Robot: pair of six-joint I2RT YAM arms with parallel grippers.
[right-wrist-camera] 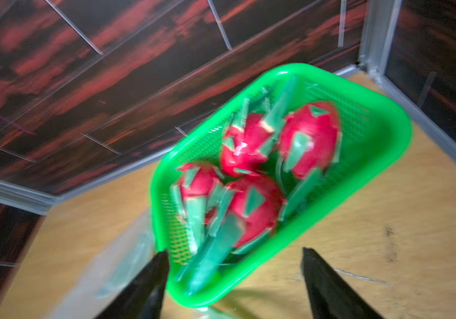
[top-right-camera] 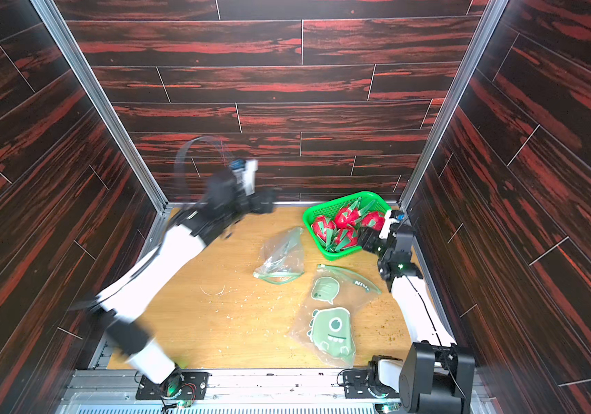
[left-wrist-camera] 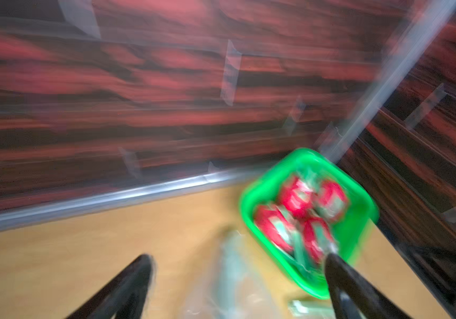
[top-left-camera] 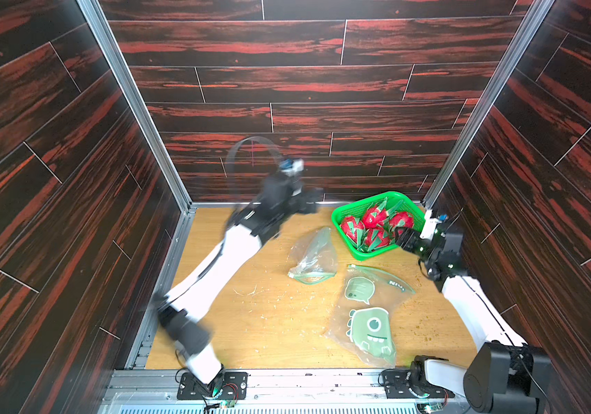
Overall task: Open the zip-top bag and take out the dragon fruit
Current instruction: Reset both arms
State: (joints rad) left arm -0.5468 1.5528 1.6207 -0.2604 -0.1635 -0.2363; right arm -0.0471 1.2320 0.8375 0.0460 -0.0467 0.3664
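Observation:
Several red-pink dragon fruit (top-left-camera: 376, 224) (right-wrist-camera: 251, 204) with green scales lie in a green basket (top-left-camera: 365, 255) at the back right. A crumpled clear zip-top bag (top-left-camera: 313, 256) lies empty on the table, to the left of the basket. My left gripper (top-left-camera: 313, 202) (left-wrist-camera: 238, 261) hangs blurred near the back wall, open and holding nothing. My right gripper (top-left-camera: 403, 238) (right-wrist-camera: 235, 252) is at the basket's near right rim, open with nothing gripped. In the right wrist view the basket's corner shows between its fingertips.
A second flat clear bag (top-left-camera: 367, 315) printed with green cartoon dinosaurs lies at the front right, beside the right arm. The left arm stretches diagonally over the table's left side. Dark wood-pattern walls enclose the wooden table (top-left-camera: 251, 322) on three sides.

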